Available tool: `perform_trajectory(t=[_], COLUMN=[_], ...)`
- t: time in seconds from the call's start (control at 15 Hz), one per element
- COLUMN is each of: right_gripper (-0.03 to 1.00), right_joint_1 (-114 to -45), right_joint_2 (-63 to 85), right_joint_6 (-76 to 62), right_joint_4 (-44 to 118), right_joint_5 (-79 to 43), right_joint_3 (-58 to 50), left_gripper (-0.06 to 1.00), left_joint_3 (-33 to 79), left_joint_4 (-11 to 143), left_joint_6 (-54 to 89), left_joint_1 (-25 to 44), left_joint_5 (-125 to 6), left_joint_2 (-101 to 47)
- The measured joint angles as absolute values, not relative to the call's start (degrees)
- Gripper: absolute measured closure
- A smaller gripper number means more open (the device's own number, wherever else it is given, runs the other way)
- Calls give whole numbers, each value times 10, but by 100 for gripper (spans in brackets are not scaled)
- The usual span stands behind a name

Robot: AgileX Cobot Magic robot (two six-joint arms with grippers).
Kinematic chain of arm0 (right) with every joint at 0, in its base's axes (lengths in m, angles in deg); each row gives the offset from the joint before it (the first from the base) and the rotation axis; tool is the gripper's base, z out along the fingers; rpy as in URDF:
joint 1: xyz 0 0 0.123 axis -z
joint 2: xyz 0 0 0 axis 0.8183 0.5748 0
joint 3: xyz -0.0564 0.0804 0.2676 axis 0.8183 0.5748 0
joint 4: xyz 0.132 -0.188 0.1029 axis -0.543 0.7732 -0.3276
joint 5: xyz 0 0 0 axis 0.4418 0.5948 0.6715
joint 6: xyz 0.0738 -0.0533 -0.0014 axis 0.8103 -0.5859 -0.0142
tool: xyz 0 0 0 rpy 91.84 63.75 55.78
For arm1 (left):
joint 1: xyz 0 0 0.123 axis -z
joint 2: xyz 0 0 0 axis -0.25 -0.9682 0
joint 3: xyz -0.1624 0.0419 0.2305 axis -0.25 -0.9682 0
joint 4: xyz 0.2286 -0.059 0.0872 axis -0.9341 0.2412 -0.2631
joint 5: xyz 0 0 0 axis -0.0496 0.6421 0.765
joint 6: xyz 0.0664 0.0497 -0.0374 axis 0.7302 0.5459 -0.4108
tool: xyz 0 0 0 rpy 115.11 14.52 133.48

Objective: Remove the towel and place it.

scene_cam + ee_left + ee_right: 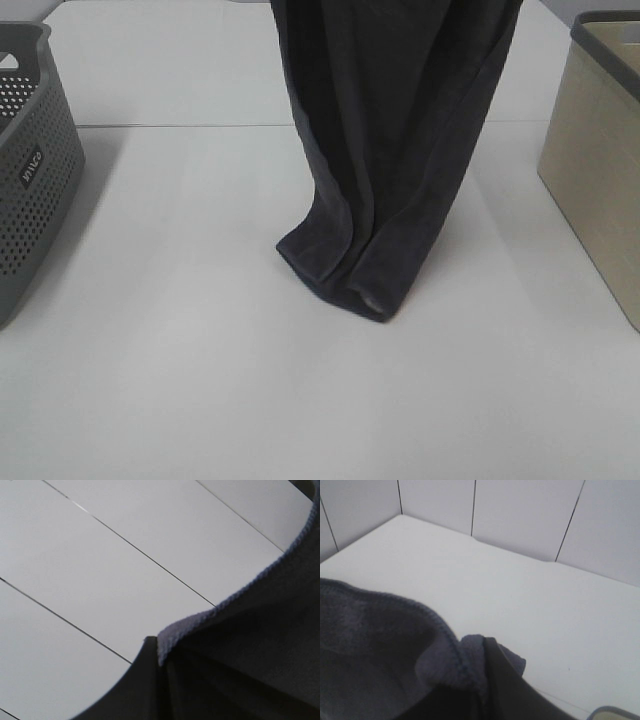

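Charcoal towel (380,150) hangs beneath the left gripper (151,647) and right gripper (482,647), both clamped on its hem, likely spread for laying flat.

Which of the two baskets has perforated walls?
The dark grey basket at the exterior view's left edge; the beige basket on the right has plain, unpierced walls.

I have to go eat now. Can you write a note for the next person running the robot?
The left gripper is shut on the towel at its edge.
The right gripper is shut on it too.
The towel hangs from both, its lower end above the table between the grey basket and the beige basket.
Done: towel outside both baskets.
Left: place it, then release.
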State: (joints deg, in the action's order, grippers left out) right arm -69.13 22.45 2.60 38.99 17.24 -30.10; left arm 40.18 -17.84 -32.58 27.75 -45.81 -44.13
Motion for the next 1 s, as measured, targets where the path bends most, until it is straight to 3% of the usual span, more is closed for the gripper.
perform_trajectory(t=[0.33, 0.73, 1.0], right_gripper=[95, 95, 95], right_joint_1=[-691, -691, -691], right_joint_2=[267, 277, 277], right_joint_6=[-36, -177, -245], right_joint_4=[289, 97, 36], right_joint_5=[131, 63, 80], right_joint_3=[-353, -356, -357], left_gripper=[94, 94, 94], left_joint_3=[402, 434, 452], left_joint_4=[-188, -188, -189], left_joint_6=[-403, -392, -377], left_joint_1=[179, 153, 153], left_joint_5=[-657, -740, -717], left_joint_2=[-441, -443, -447])
